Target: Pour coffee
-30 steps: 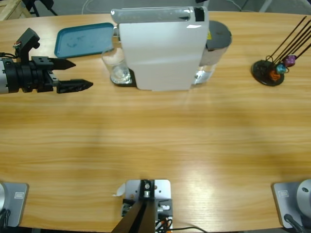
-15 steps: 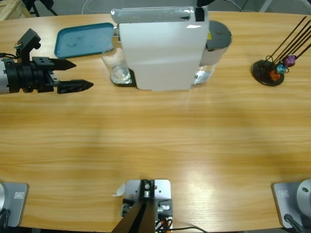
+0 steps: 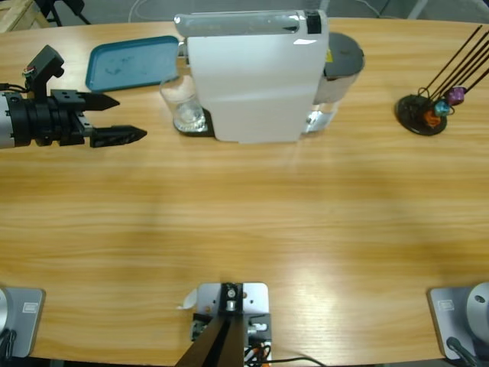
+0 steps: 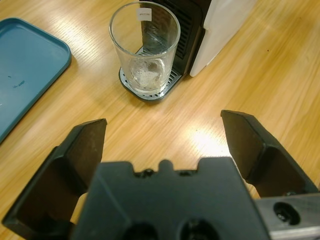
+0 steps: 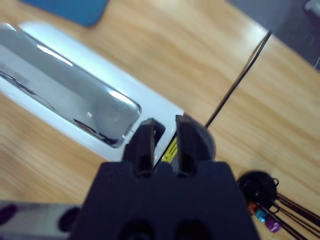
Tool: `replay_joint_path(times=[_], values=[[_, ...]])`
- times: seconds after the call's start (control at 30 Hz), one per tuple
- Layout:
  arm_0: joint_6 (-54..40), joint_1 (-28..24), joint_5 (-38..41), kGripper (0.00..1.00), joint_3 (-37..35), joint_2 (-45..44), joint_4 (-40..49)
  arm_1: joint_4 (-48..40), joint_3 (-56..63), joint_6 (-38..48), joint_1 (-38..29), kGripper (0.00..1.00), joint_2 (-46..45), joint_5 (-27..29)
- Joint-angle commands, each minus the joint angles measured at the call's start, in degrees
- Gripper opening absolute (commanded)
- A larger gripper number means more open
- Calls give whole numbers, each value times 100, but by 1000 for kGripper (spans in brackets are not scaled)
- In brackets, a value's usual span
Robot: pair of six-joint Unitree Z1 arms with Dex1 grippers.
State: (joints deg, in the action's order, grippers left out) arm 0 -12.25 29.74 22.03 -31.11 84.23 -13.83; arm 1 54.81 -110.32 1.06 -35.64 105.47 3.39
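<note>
The glass bears a small white label, its writing unreadable.

Clear glass tumbler; glossy chrome lever on smooth white-plastic machine; grained wooden table.

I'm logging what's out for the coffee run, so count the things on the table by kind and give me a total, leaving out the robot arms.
Coffee machine: 1
Drinking glass: 1
Teal tray: 1
Capsule stand: 1
Coloured capsules on the stand: 3, purple, teal and orange
Total: 7
</note>
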Motion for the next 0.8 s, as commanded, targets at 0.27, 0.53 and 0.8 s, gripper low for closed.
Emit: replay_joint_path(times=[0.27,0.53,0.8], values=[[-41,113,-82,1000,9,134,-58,315,130,367,22,1000,-165,-126],[-41,121,-129,1000,-14,125,-58,487,141,395,22,1000,-150,-190],[-41,123,-138,1000,-35,116,-58,575,40,402,22,1000,-151,-181]])
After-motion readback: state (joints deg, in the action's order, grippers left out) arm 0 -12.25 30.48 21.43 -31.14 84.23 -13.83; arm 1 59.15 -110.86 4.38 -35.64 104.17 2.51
